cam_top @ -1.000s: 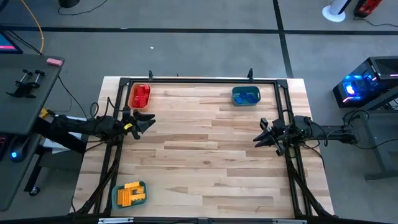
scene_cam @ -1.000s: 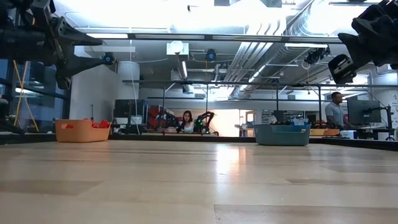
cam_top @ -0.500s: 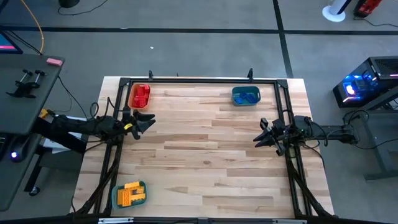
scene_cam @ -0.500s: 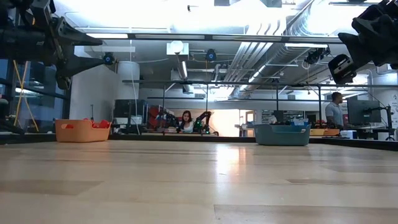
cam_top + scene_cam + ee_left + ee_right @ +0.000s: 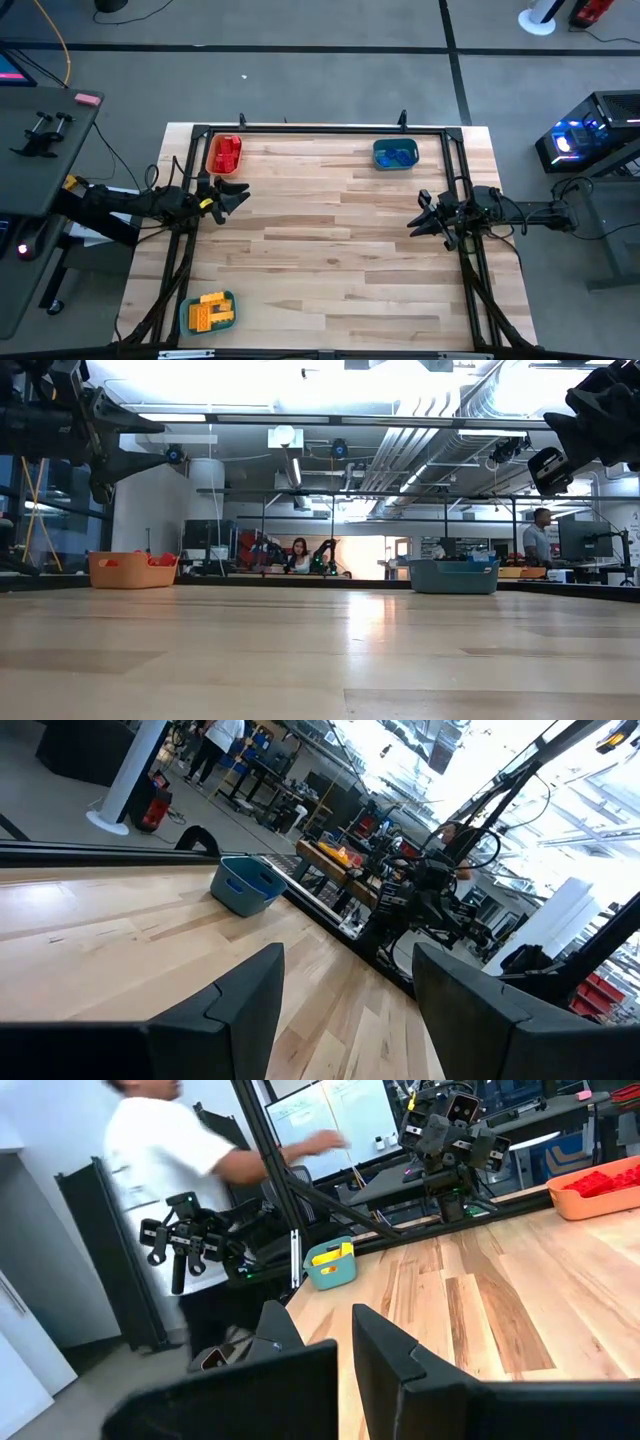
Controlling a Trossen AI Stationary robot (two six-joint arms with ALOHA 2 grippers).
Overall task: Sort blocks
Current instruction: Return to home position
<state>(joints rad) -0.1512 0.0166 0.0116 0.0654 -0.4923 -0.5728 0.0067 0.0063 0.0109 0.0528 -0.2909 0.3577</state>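
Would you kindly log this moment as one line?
left hand: open, empty, left edge | right hand: open, empty, right edge | blocks: in three trays

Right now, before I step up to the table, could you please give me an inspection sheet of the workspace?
Surface: wooden table, bare between the trays.
Job's things: red blocks in the orange tray; blue blocks in the far teal tray; yellow blocks in the near teal tray.
Clutter: nothing seen.
Claws: left claw open, raised beside the orange tray; right claw open, raised at the right edge; neither holds anything.
Cables: loose cables right of the table; yellow cable on the floor.
Surroundings: person in a white shirt beyond the table; lit computer.
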